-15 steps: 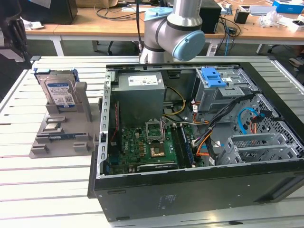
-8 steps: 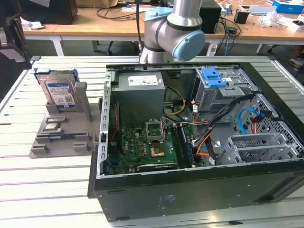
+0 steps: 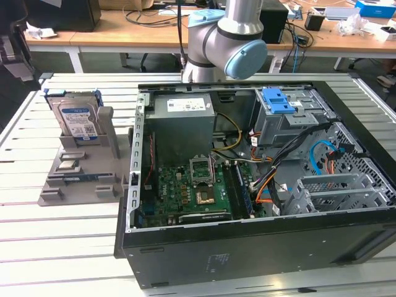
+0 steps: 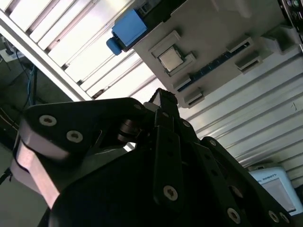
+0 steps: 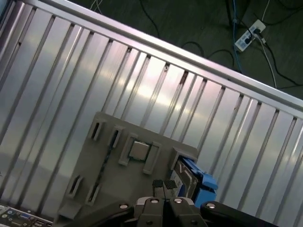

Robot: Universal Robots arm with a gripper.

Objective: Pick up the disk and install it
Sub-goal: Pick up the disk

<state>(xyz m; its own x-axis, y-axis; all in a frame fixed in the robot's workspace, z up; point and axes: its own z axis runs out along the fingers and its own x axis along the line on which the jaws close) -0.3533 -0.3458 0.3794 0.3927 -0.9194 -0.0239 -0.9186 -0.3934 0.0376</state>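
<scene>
Slatted metal surface (image 3: 37,247) carries the disk (image 3: 75,120), upright in a grey holder (image 3: 93,189). It is judged rigid, weighty and shock-sensitive; grip by the blue side rails (image 5: 204,182). Claw (image 5: 164,184) together, empty.

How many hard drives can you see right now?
1. The disk stands on edge in the grey holder on the exterior view's left, outside the computer case. The drive cage inside the case might hide others.
</scene>
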